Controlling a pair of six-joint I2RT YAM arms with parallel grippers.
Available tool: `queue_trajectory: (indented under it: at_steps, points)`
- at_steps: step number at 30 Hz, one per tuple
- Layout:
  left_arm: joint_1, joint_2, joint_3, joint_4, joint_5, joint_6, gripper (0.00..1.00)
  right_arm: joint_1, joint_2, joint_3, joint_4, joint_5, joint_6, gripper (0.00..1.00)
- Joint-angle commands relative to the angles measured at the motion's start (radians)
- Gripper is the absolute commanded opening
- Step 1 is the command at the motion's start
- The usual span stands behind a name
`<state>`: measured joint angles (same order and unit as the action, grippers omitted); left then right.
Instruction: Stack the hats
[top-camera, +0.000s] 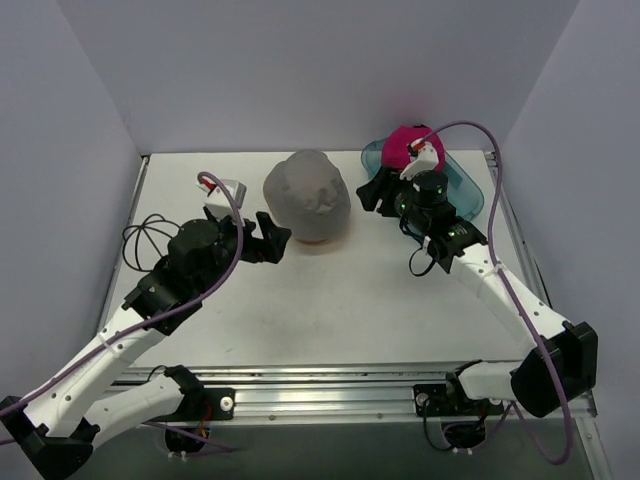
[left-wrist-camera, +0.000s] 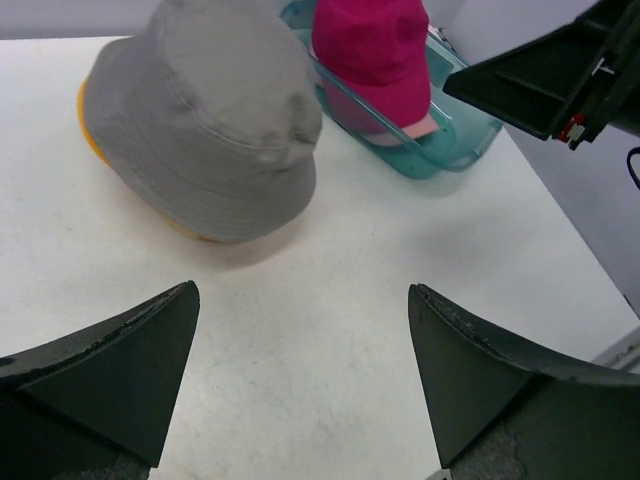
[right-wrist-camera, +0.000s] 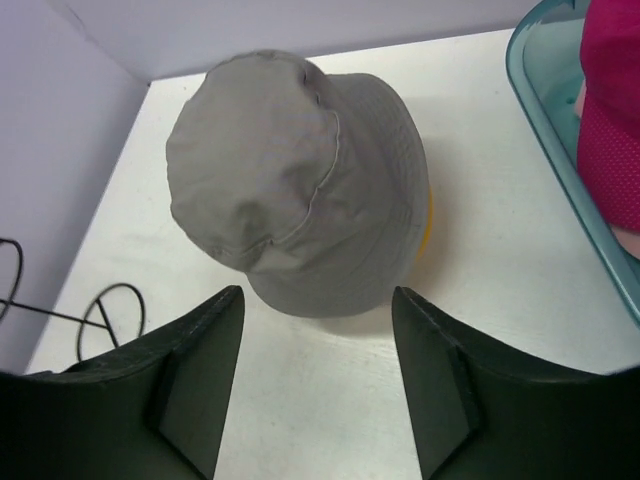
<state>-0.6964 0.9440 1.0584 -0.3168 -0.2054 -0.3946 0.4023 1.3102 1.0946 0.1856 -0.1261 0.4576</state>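
No text, label, brand, number or sign can be read in any view.

A white table (top-camera: 330, 300) is filling the middle here, matte and smooth, and three plain walls are boxing it in. The back wall (top-camera: 320, 70) is rising straight off the far edge, while the left wall (top-camera: 60, 150) and the right wall (top-camera: 590, 150) are slanting in along the sides, all a pale lilac-white. Soft, even light is washing over everything, leaving only faint, blurry shadows on the tabletop. Along the near edge a ribbed aluminium rail (top-camera: 330, 385) is catching a dull shine, and below it a darker grey-green surface (top-camera: 330, 455) is showing.
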Motion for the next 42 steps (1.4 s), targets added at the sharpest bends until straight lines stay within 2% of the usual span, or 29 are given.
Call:
queue_trajectory:
  at_steps: [1, 6, 7, 10, 14, 18, 21, 29, 34, 42]
  points:
    - [-0.087, -0.010, -0.052, 0.054, -0.014, 0.062, 0.94, 0.036, -0.087, -0.033, -0.055, 0.081, -0.042, 0.59]
    - [-0.182, 0.025, -0.096, 0.134, -0.068, 0.103, 0.94, 0.052, -0.141, -0.021, -0.129, 0.137, -0.066, 0.71]
    - [-0.192, 0.029, -0.110, 0.175, -0.063, 0.106, 0.94, 0.050, -0.143, -0.009, -0.146, 0.167, -0.072, 0.76]
    - [-0.219, 0.013, -0.165, 0.243, -0.077, 0.131, 0.94, 0.050, -0.137, 0.023, -0.158, 0.238, -0.083, 0.80]
    - [-0.249, -0.037, -0.248, 0.292, -0.160, 0.183, 0.94, 0.049, -0.060, 0.099, -0.138, 0.371, -0.094, 0.81]
    - [-0.284, -0.112, -0.339, 0.381, -0.233, 0.204, 0.94, 0.035, 0.046, 0.215, -0.107, 0.569, -0.144, 0.82]
    - [-0.288, -0.152, -0.382, 0.429, -0.267, 0.207, 0.94, -0.009, 0.139, 0.301, -0.066, 0.643, -0.168, 0.81]
    - [-0.293, -0.212, -0.414, 0.441, -0.307, 0.209, 0.94, -0.126, 0.405, 0.517, -0.070, 0.591, -0.232, 0.80]
    - [-0.295, -0.220, -0.414, 0.435, -0.335, 0.209, 0.94, -0.140, 0.550, 0.642, -0.114, 0.600, -0.263, 0.79]
    - [-0.298, -0.212, -0.416, 0.429, -0.371, 0.214, 0.94, -0.158, 0.696, 0.738, -0.113, 0.572, -0.221, 0.73]
